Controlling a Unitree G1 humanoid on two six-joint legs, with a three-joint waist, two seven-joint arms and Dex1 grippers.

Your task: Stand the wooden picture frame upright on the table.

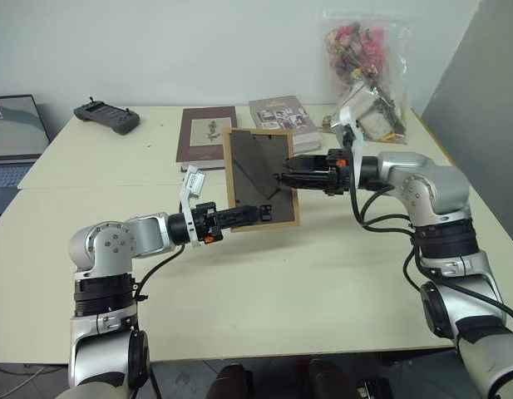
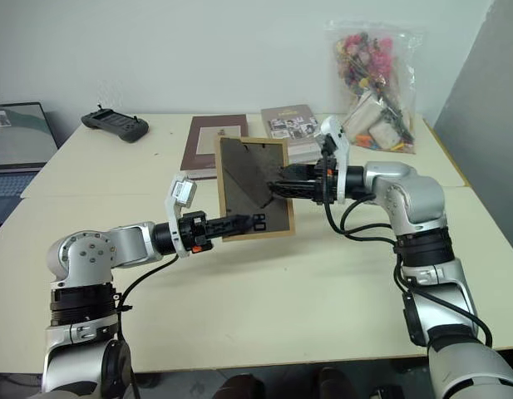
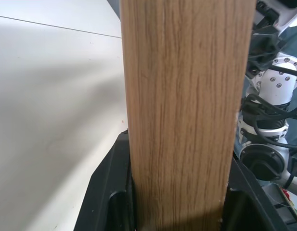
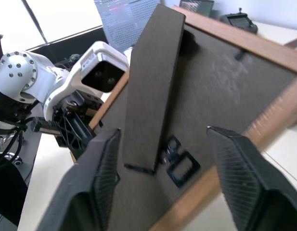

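The wooden picture frame (image 1: 254, 170) hangs upright above the table (image 1: 281, 283), its dark back board turned toward me. My left gripper (image 1: 258, 212) is shut on the frame's left edge; in the left wrist view the light-wood edge (image 3: 182, 110) fills the space between its fingers (image 3: 109, 197). From the right, my right gripper (image 1: 283, 179) reaches level to the back board and stands open. The fold-out stand (image 4: 153, 86) lies between its two fingertips (image 4: 102, 173), just apart from them. The photo face is hidden.
Behind the frame lie a maroon book (image 1: 204, 137) and a grey book (image 1: 283, 116). A clear bag of dried flowers (image 1: 364, 75) stands at the back right. A black controller (image 1: 106, 116) sits at the back left, a laptop (image 1: 11, 137) beyond the table's left edge.
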